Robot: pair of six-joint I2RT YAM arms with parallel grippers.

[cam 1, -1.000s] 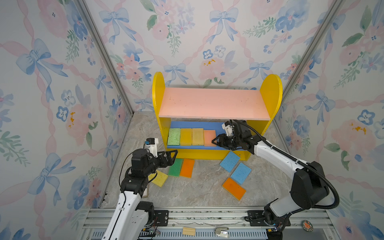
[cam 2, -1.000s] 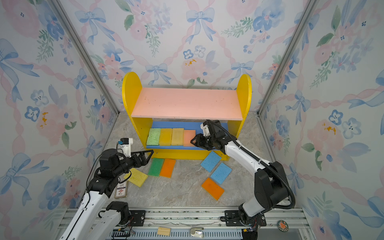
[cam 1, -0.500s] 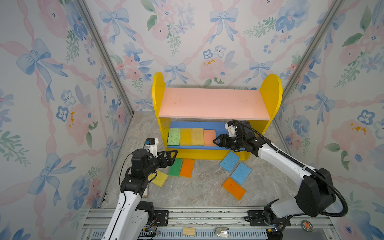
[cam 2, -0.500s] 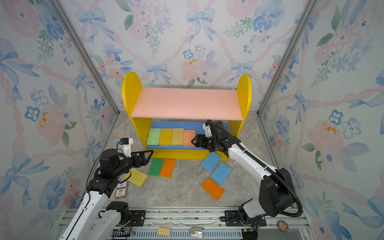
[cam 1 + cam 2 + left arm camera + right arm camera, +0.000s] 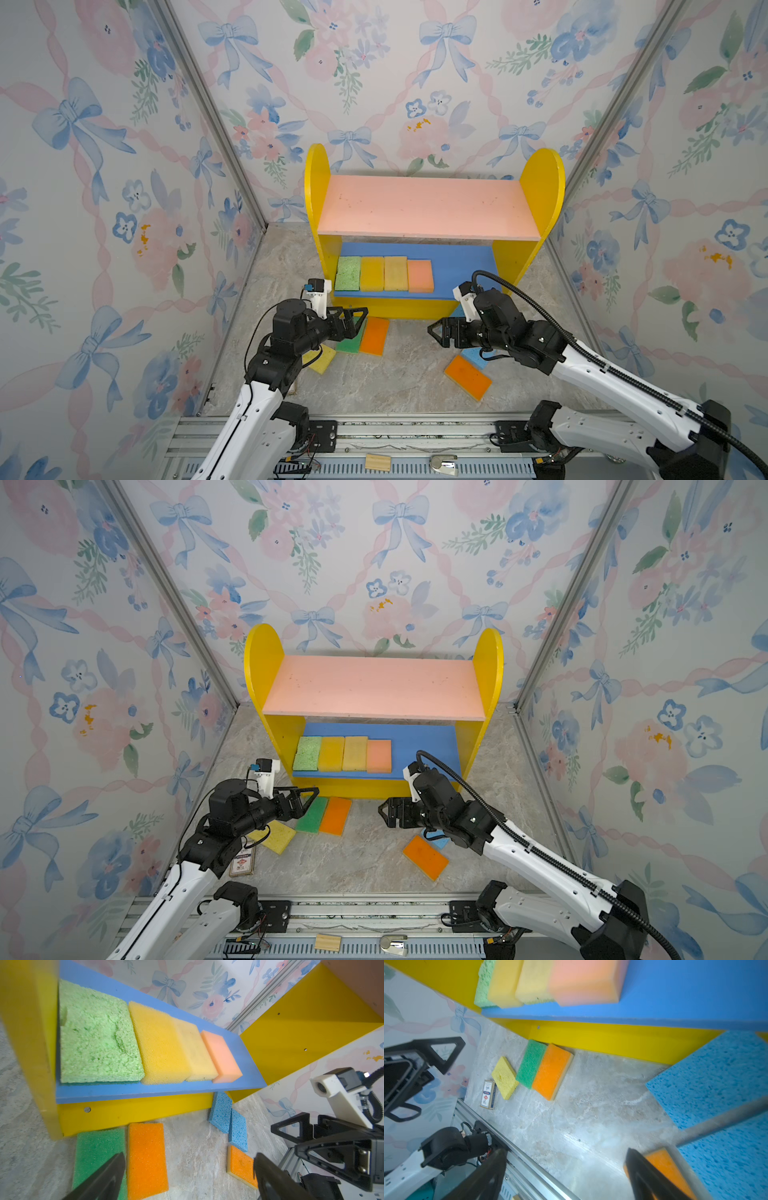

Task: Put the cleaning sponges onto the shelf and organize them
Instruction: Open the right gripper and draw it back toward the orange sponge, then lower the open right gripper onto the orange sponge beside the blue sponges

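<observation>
The shelf [image 5: 428, 205] stands at the back, its pink upper board bare. On its blue lower board [image 5: 461, 266] a green [image 5: 348, 273], an orange-yellow [image 5: 372, 273], a pale yellow [image 5: 395, 273] and a peach sponge [image 5: 420, 276] lie in a row. On the floor lie a yellow [image 5: 322, 360], a green [image 5: 352, 340] and an orange sponge [image 5: 375, 336] at the left, and two blue sponges [image 5: 228, 1120] and an orange one [image 5: 467, 376] at the right. My left gripper [image 5: 359, 322] hangs open over the green floor sponge. My right gripper [image 5: 434, 332] is open and empty above the floor.
A small printed card box [image 5: 242, 862] lies on the floor by the left arm's base. A wooden block [image 5: 377, 462] and a metal part [image 5: 442, 461] sit on the front rail. Wallpapered walls close in the left, right and back.
My right gripper has opened, come away from the peach sponge on the lower board and drawn back out of the shelf toward the front. The left arm has moved slightly to the right.
</observation>
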